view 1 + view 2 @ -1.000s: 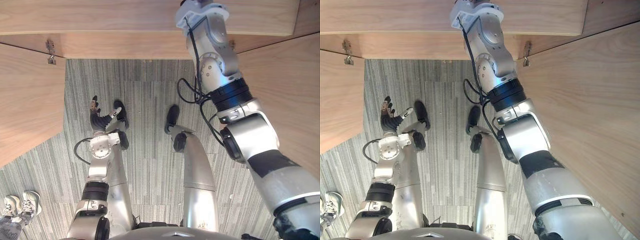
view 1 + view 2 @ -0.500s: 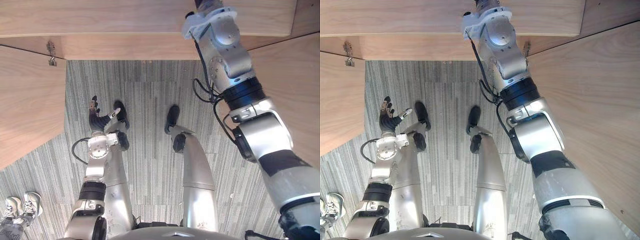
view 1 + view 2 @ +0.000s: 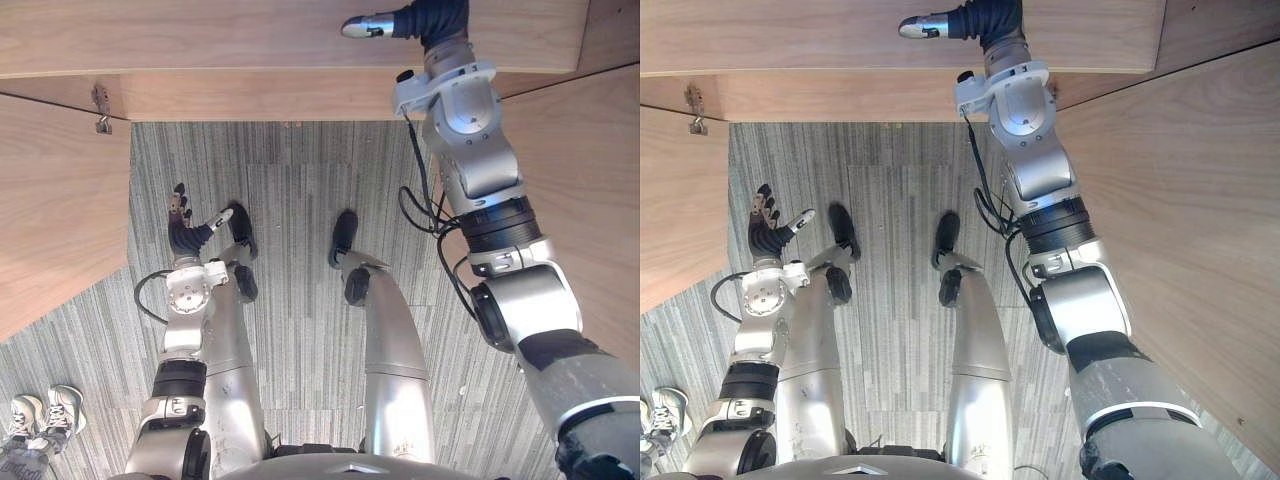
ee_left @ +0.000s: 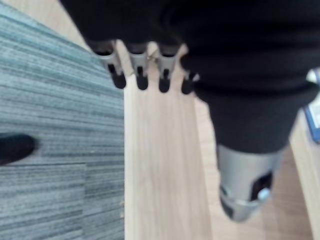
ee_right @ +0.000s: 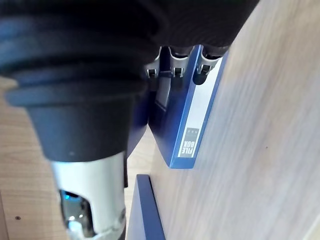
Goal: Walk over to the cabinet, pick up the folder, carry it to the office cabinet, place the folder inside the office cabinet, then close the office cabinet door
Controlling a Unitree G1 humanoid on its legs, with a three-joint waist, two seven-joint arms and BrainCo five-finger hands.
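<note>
wood cabinet: r hand fingers touch white-labelled blue folder.

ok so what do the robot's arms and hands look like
The right arm and left arm are silver-grey, built of rounded segments with black bands at the joints. The left hand and right hand have silver fingers with dark tips and a dark ribbed cover over back and wrist.

At least three blue folders, two cabinet doors
</note>
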